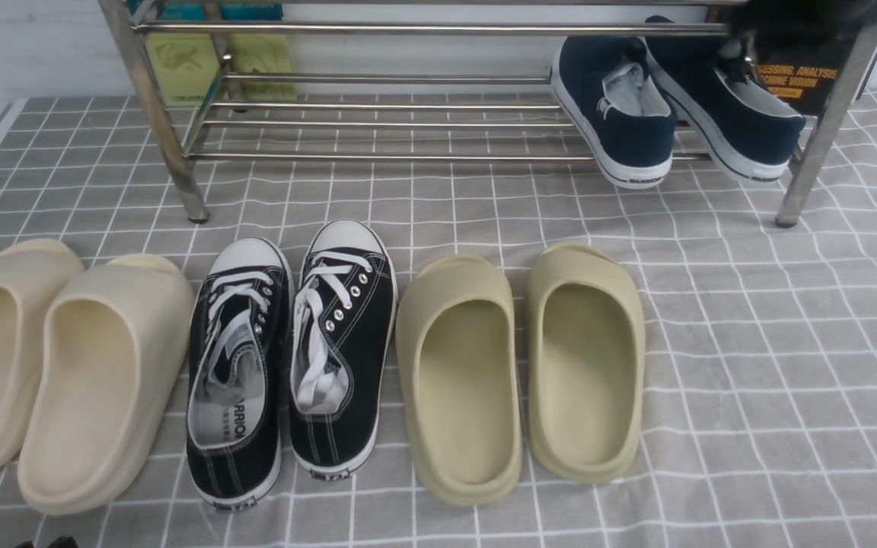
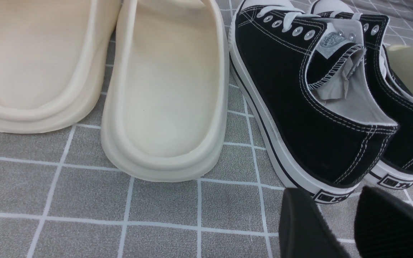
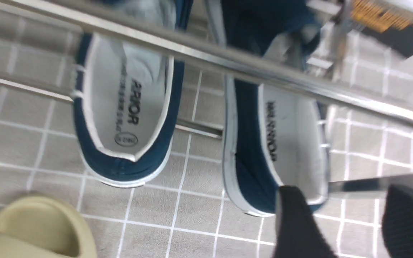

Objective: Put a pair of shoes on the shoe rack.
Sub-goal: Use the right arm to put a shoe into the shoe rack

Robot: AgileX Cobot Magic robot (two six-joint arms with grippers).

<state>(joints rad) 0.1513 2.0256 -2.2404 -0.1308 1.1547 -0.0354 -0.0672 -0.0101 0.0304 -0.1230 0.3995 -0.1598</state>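
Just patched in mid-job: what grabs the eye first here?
The pair of navy shoes sits at the right end of the shoe rack, heels hanging over its front bar. On the checked cloth in front lie cream slides, black sneakers and olive slides, left to right.

Grey checked floor cloth (image 1: 751,342), white wall (image 1: 27,38)

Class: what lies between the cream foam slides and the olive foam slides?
Two black lace-up canvas sneakers with white toe caps, shown in the front view.
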